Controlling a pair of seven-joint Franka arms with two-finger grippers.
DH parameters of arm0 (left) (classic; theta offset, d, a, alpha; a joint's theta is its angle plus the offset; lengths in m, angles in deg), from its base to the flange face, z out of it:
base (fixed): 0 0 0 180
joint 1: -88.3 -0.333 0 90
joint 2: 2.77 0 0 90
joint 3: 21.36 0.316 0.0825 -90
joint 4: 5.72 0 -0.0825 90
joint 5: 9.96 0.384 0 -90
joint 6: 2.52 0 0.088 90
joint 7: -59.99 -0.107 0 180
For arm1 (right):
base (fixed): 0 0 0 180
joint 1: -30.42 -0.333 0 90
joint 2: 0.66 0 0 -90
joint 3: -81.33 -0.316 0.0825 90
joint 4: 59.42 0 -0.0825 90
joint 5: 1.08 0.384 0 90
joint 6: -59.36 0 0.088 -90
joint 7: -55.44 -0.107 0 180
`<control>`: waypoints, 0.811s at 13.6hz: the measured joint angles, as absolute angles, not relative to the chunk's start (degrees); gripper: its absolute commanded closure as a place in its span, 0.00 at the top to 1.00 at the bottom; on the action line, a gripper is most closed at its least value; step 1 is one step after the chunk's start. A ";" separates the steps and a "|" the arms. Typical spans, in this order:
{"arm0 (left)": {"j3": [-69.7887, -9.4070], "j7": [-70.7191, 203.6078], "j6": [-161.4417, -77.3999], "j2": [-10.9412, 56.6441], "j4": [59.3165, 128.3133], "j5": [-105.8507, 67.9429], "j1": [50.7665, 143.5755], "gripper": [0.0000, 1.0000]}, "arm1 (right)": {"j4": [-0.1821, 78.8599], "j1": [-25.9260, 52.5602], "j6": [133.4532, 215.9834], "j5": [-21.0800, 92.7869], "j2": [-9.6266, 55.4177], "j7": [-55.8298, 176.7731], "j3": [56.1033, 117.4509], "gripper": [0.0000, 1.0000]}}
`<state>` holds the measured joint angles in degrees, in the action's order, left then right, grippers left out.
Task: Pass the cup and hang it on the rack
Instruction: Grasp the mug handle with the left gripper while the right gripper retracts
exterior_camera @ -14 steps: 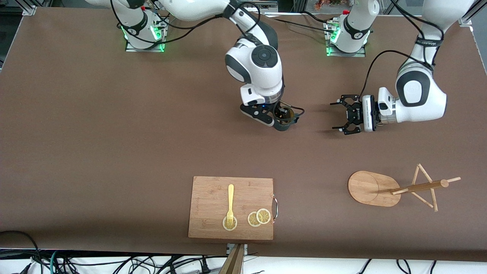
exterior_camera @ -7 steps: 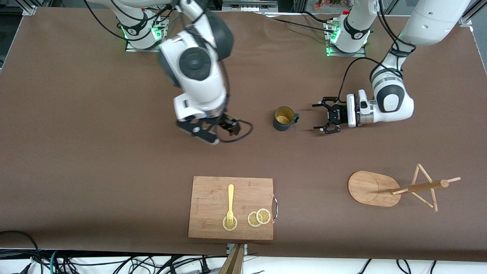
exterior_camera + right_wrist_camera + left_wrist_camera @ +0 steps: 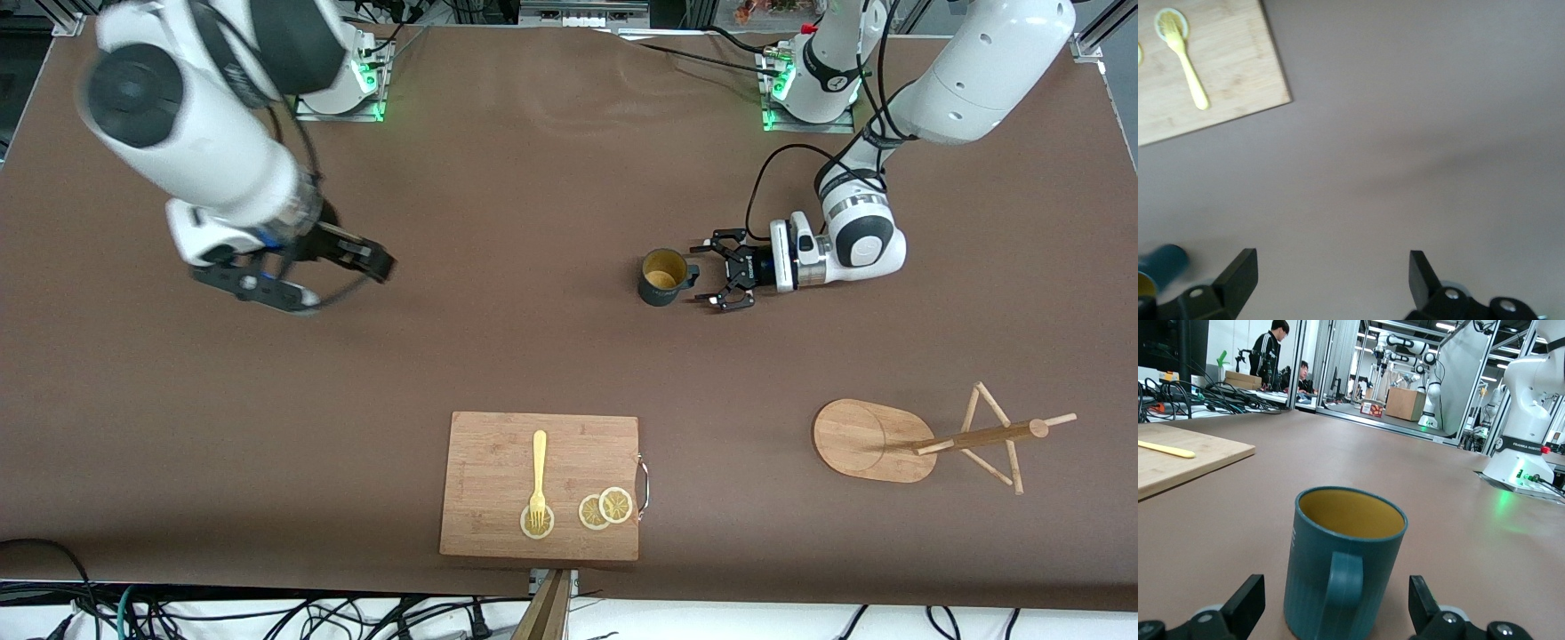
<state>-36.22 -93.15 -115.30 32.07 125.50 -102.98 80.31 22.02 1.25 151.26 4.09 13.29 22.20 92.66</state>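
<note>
The dark teal cup (image 3: 662, 276) stands upright mid-table, yellowish inside, handle turned toward my left gripper (image 3: 714, 275). The left gripper is open and level with the cup, its fingertips just beside the handle. In the left wrist view the cup (image 3: 1343, 567) fills the centre, handle facing the camera, between the spread fingers (image 3: 1247, 600). My right gripper (image 3: 351, 277) is open and empty, up over bare table toward the right arm's end. In the right wrist view the cup (image 3: 1161, 264) shows at the edge. The bamboo rack (image 3: 925, 440) stands upright on its base, nearer the front camera, toward the left arm's end.
A wooden cutting board (image 3: 498, 462) with a yellow fork (image 3: 538, 476) and lemon slices (image 3: 605, 508) lies near the front edge. It also shows in the right wrist view (image 3: 1225, 67). The right arm's big links hang over its end of the table.
The right gripper let go of the cup and swung away toward its own end of the table. The left gripper moved in to the cup's handle.
</note>
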 measured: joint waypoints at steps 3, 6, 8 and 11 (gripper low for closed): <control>-36.53 -93.76 -115.27 32.72 125.32 -103.41 80.32 0.00 | 31.14 1.51 150.51 4.18 4.66 35.42 99.79 1.00; -36.66 -93.99 -115.18 33.06 125.12 -103.47 80.32 0.00 | 35.32 1.67 147.78 4.05 -1.31 43.65 105.14 1.00; -36.66 -94.04 -114.94 33.08 125.08 -103.53 80.30 0.00 | 36.15 1.68 146.83 3.03 -3.38 45.88 106.49 1.00; -36.64 -92.33 -112.73 33.08 124.98 -103.64 79.90 0.00 | 36.30 1.67 146.88 1.29 -3.66 49.73 107.72 1.00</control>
